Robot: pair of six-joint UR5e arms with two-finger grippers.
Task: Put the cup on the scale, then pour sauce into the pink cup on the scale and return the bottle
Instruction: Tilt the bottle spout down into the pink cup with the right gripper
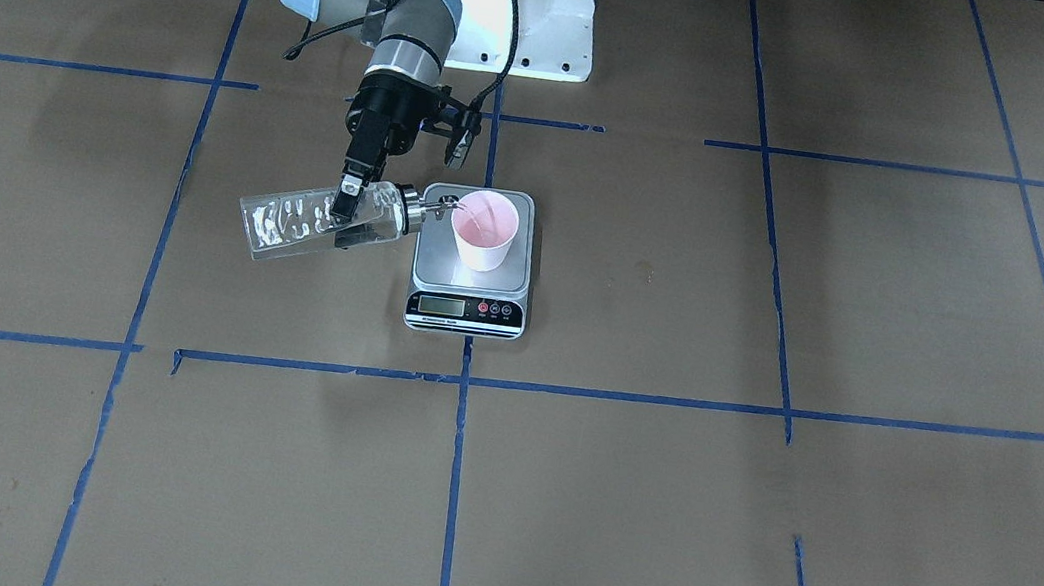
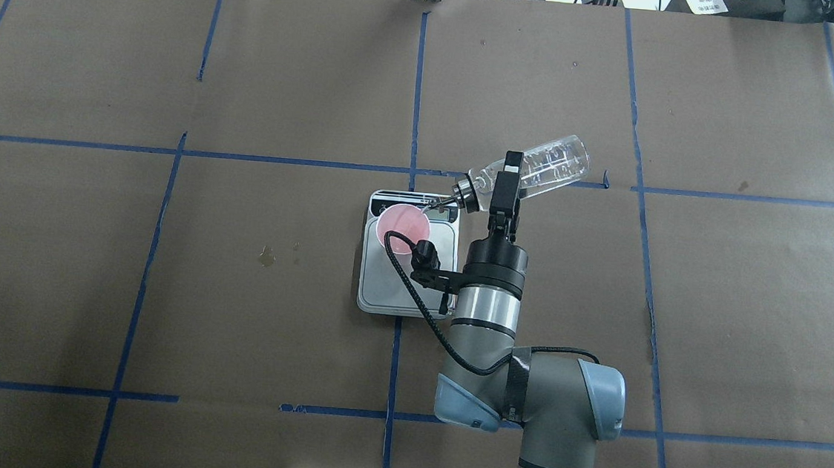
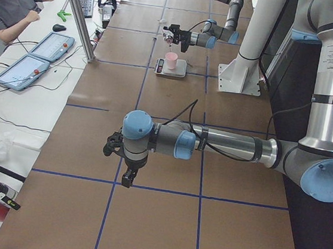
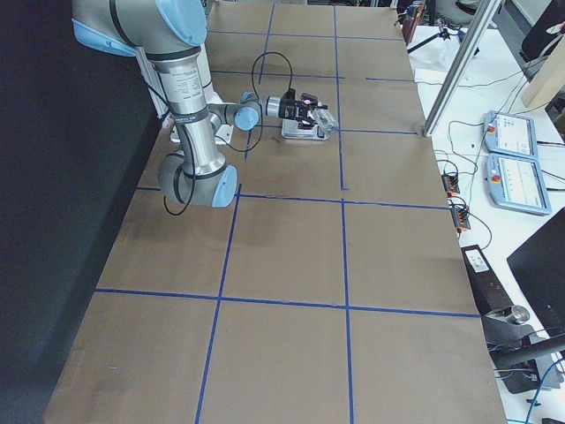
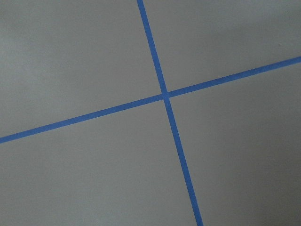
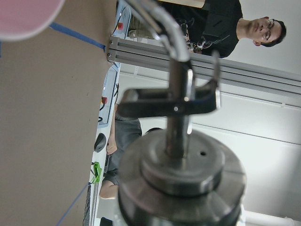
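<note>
The pink cup point(image 1: 484, 233) stands upright on the steel platform of the scale point(image 1: 466, 311), near its far corner in the overhead view, cup point(image 2: 403, 225) on scale point(image 2: 401, 296). My right gripper point(image 1: 348, 200) is shut on the clear glass bottle point(image 1: 289, 227), which is tipped almost level. Its silver spout reaches over the cup's rim. The clear sauce point(image 2: 553, 163) shows inside the glass. The right wrist view is filled by the spout cap point(image 6: 181, 179), with the cup's edge point(image 6: 23, 14) at the top left. My left gripper point(image 3: 125, 177) hangs over bare table far from the scale; it is empty, but I cannot tell whether it is open or shut.
Blue tape lines cross the brown table covering. The white robot base point(image 1: 519, 10) stands behind the scale. A small stain point(image 2: 265, 255) marks the paper left of the scale. A side table with tablets point(image 3: 36, 55) and a seated person point(image 3: 11, 5) lies beyond the table's edge.
</note>
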